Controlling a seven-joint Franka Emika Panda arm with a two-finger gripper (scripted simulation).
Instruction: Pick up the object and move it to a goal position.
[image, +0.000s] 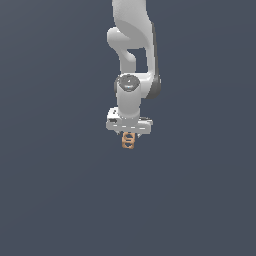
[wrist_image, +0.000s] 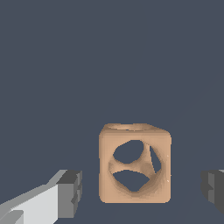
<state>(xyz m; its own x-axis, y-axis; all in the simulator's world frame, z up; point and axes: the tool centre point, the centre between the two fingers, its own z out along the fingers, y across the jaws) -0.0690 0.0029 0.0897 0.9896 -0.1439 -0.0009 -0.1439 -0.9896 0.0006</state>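
The object (wrist_image: 134, 163) is a small orange-tan cube with large holes through its faces. In the wrist view it sits between my two dark finger pads (wrist_image: 71, 193), with a gap on each side, so neither pad touches it. My gripper (wrist_image: 142, 192) is open around it. In the exterior view the object (image: 128, 142) shows just under the white hand, and the gripper (image: 128, 136) points straight down over it. The fingers themselves are hard to make out there.
The surface is plain dark grey-blue (image: 200, 200) in both views. The white arm (image: 131, 45) rises from the hand to the top edge of the exterior view. No other object and no goal marker show.
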